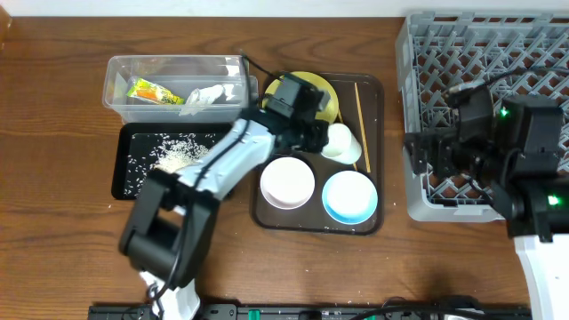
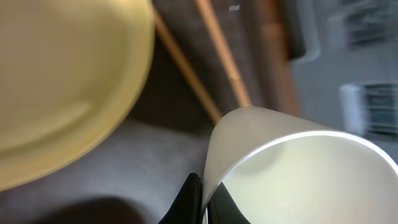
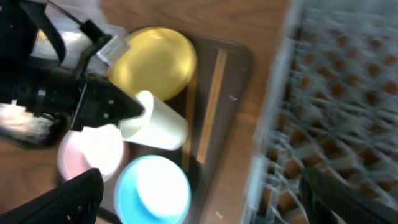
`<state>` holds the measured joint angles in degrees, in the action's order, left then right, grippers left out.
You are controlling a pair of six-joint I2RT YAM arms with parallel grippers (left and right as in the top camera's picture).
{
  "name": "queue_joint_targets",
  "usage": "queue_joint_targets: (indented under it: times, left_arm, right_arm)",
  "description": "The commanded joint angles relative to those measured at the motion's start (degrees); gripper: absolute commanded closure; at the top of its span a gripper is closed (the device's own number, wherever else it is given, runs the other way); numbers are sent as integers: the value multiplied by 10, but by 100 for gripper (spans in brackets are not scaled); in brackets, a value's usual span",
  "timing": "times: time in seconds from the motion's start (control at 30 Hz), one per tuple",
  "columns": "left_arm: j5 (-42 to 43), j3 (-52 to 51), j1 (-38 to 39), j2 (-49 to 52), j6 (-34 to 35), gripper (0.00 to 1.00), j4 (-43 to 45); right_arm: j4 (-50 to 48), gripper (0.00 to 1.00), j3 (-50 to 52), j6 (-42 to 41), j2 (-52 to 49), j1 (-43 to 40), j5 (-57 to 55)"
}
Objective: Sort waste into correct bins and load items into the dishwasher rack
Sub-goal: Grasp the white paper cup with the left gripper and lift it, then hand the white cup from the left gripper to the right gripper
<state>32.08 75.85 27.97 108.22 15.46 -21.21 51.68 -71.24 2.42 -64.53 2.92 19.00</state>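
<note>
1. Where the overhead view looks down on the brown serving tray (image 1: 378,222), the left gripper (image 1: 324,135) reaches over the tray's upper middle with its tips at the mouth of the white cup (image 1: 342,142). The cup sits tipped just below the yellow plate (image 1: 331,100) and left of the chopsticks (image 1: 359,124). The white bowl (image 1: 286,182) and the light-blue bowl (image 1: 348,196) fill the tray's lower half. Left of the tray, the clear container (image 1: 116,80) holds the snack wrapper (image 1: 153,91) and the crumpled paper (image 1: 205,95). The black tray (image 1: 116,178) carries the rice scraps (image 1: 178,156). Right of the serving tray, the right gripper (image 1: 416,158) hangs over the near edge of the dishwasher rack (image 1: 427,44).

2. In the left wrist view, the dark fingers (image 2: 189,199) are pinched narrow on the cup's rim, one outside the wall and one inside. The cup's open mouth fills the lower right, and the plate lies at upper left. The chopsticks cross the tray floor between plate and cup.

3. In the right wrist view, this arm's own fingers (image 3: 62,199) stand wide apart at the lower corners with nothing clasped. On the serving tray beyond, the cup lies tilted, its mouth held at the left arm's tip.
</note>
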Motion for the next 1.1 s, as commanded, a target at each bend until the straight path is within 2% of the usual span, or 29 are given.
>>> queue_joint_targets:
  times: [0.0, 0.17, 0.27, 0.4, 0.57, 0.7, 0.9, 1.07]
  left_arm:
    - [155, 6, -44, -69, 3, 94, -17]
    - [252, 6, -115, -113, 2, 94, -81]
    - [353, 5, -165, -118, -4, 94, -87]
    - [447, 5, -207, -118, -4, 94, -87]
    - [527, 5, -222, -118, -4, 94, -85]
    - [563, 5, -222, -118, -4, 94, -85]
    - [565, 5, -222, -118, -3, 94, -85]
    - [575, 5, -222, -118, -3, 94, -85]
  right_arm:
    - [-31, 3, -10, -13, -40, 4, 148]
    - [-113, 3, -9, -13, -96, 4, 290]
    - [-144, 3, -9, -8, -115, 4, 360]
    - [-168, 3, -10, 3, -129, 4, 407]
    - [-200, 2, -10, 18, -137, 5, 466]
    - [-226, 2, -10, 24, -144, 5, 504]
    - [-252, 2, -9, 35, -153, 20, 549]
    - [-267, 2, -9, 39, -154, 51, 536]
